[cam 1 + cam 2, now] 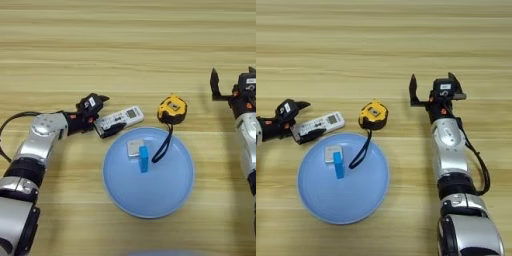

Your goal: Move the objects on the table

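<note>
The slim white remote lies on the table just beyond the plate's far left rim. My left gripper is open and straddles the remote's left end. Its lower finger rests along the near edge and its upper finger stands clear of the remote. The small bright-blue bar lies inside the round pale-blue plate, touching a grey square tile. My right gripper is open and holds nothing. It hangs over bare wood to the right of the tape measure.
A yellow-and-black tape measure sits at the plate's far rim, with its black strap draped into the plate. A black cable runs along the left forearm. The right forearm stretches down the right side.
</note>
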You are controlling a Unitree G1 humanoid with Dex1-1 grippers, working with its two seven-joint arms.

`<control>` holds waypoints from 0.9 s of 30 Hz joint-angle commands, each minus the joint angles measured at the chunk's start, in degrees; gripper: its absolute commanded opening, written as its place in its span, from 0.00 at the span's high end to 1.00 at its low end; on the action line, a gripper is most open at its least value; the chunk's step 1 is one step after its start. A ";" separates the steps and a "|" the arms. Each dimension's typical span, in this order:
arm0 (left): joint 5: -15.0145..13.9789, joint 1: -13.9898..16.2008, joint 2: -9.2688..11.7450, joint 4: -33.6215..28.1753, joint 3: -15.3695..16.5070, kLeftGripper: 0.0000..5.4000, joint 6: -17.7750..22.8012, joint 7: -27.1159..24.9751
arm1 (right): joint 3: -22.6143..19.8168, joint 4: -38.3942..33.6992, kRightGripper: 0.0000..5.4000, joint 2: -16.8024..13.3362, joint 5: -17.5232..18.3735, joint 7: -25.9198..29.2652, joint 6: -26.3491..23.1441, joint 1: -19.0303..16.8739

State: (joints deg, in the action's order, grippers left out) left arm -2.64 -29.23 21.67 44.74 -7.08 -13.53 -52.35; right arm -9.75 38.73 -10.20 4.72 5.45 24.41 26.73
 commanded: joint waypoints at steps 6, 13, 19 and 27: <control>1.87 -1.06 1.98 1.41 -0.91 0.01 -0.85 -1.79 | -0.06 -0.46 0.00 -0.03 0.25 0.17 0.64 0.74; 2.92 -1.26 2.35 2.23 -1.63 0.01 -1.02 -2.08 | -0.04 -0.45 0.00 0.03 0.30 0.24 0.77 0.78; 3.90 -1.24 2.55 2.69 -1.77 0.01 -0.71 -1.63 | -0.02 -0.67 0.00 0.09 0.33 0.28 0.83 0.67; 4.47 -1.44 2.61 3.78 -1.69 0.15 -0.82 -1.11 | 0.01 -0.76 0.00 0.16 0.34 0.30 0.91 0.62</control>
State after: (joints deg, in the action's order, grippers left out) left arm 0.91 -29.53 23.50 47.91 -8.35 -14.14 -53.63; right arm -9.68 38.61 -10.10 4.76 5.55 24.63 26.73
